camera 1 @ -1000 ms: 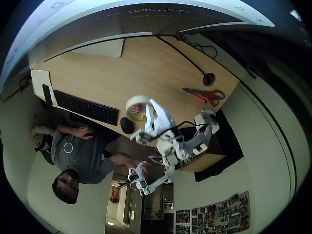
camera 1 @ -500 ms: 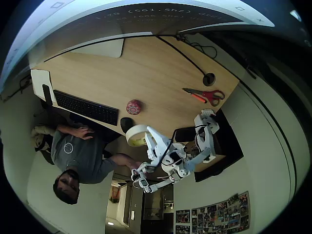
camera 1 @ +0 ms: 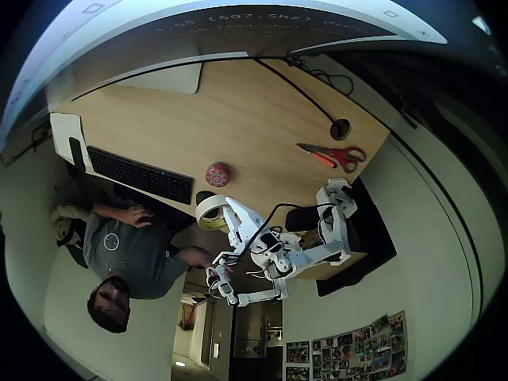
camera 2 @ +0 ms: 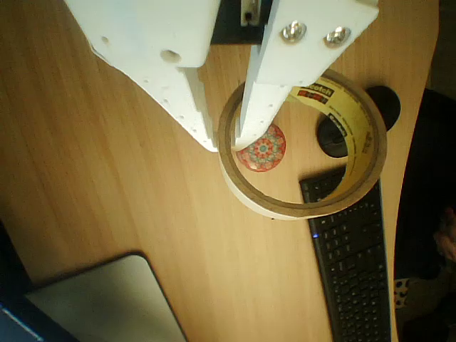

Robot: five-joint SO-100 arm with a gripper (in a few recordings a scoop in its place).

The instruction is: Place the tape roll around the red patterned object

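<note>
A white robot arm [camera 1: 298,250] reaches over the near edge of a light wooden desk [camera 1: 254,111], seen from overhead through a fisheye lens. Its white two-finger gripper [camera 2: 226,141] has its jaws clamped on the wall of a wide beige tape roll [camera 2: 303,146] with a yellow inner lining, one finger inside the ring and one outside. In the overhead view the tape roll [camera 1: 212,212] is held up in the air at the desk's near edge, over the spot where a black oval mouse [camera 2: 335,137] lies.

The small round red patterned object [camera 1: 217,173] sits on the desk beyond the roll, apart from it and not inside it. In the wrist view, which looks down through the ring's open centre, the red patterned object [camera 2: 261,148] appears framed near the ring's left inner wall, just below the inner fingertip.

A black keyboard [camera 1: 140,175] lies to the left of the red object in the overhead view. Red-handled scissors [camera 1: 333,155] lie far to the right, near a dark round cable hole [camera 1: 340,128]. A pale grey laptop [camera 1: 163,78] rests at the desk's far edge. A person in a grey shirt [camera 1: 131,250] sits at the near side.
</note>
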